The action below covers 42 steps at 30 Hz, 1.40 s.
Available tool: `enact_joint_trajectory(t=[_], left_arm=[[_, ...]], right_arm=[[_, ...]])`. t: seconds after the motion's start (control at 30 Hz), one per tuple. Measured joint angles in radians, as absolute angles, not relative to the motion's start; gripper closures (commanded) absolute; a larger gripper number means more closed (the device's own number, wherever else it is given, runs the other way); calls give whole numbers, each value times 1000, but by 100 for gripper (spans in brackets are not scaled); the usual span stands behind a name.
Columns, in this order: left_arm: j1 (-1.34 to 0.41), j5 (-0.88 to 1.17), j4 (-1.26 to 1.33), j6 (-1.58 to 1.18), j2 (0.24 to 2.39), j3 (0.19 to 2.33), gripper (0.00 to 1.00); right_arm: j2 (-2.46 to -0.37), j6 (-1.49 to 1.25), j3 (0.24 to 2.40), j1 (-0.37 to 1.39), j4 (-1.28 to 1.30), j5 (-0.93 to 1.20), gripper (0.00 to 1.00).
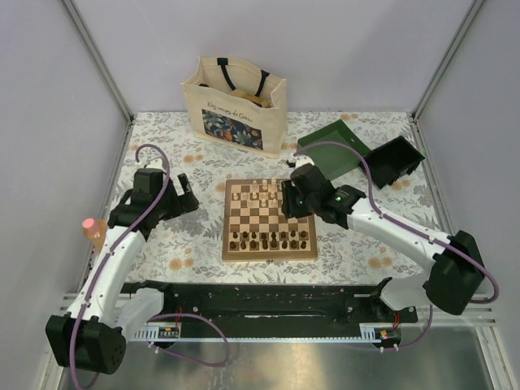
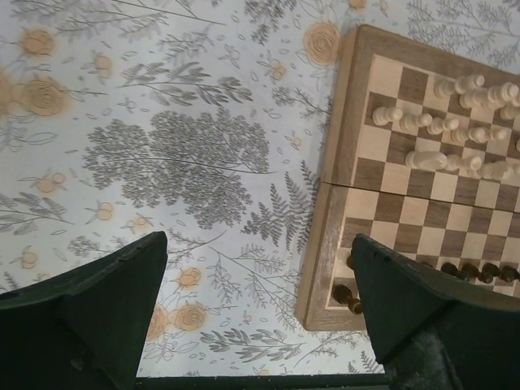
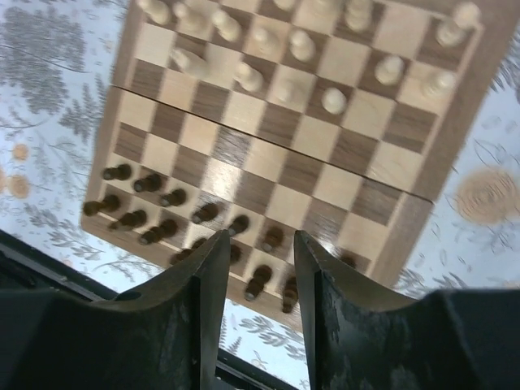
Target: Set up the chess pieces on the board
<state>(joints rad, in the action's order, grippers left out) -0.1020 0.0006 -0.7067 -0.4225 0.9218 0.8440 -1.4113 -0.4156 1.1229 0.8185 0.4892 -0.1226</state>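
Top view: I find even, diffuse light from above. The walls (image 1: 268, 49) are uniformly lit with a faint lilac cast. Shadows on the tabletop (image 1: 187, 244) are soft and faint. The metal sheet (image 1: 325, 366) at the near edge shows a dull sheen, no hard glare. Focus holds across the frame.

Left wrist view: bright. The tabletop pattern is crisp and the board (image 2: 337, 138) is sharp. The jaws, close to the lens, read dark and soft.

Right wrist view: I note smeared blur throughout. The pieces (image 3: 333, 100) lose their outlines, the square edges are soft, and the jaws are nearly black with little surface detail.
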Motion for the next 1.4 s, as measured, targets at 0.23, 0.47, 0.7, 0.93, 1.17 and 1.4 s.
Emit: enact_joint_trajectory(t=[0.23,0.47,0.7,0.93,1.17,1.4], left_arm=[[-265,-19,-663,-484,1043,839,10],[-273,-23,-583,-532,1170,799,44],[-273,-29,-540,-532,1379,831,75],[-273,-49,-543,-505,1549,938,90],[-274,-35,-535,-498,1658,964,95],[-300,-1,-521,-495,1669,965,96]], right_arm=[[-1281,-461,908,704,465,-120,65],[-1256,-472,823,566,458,-110,69],[-1374,-472,831,470,432,-66,76],[-1541,-472,905,413,430,-31,78],[-1651,-466,982,378,432,-14,79],[-1728,-442,1053,372,444,15,79]])
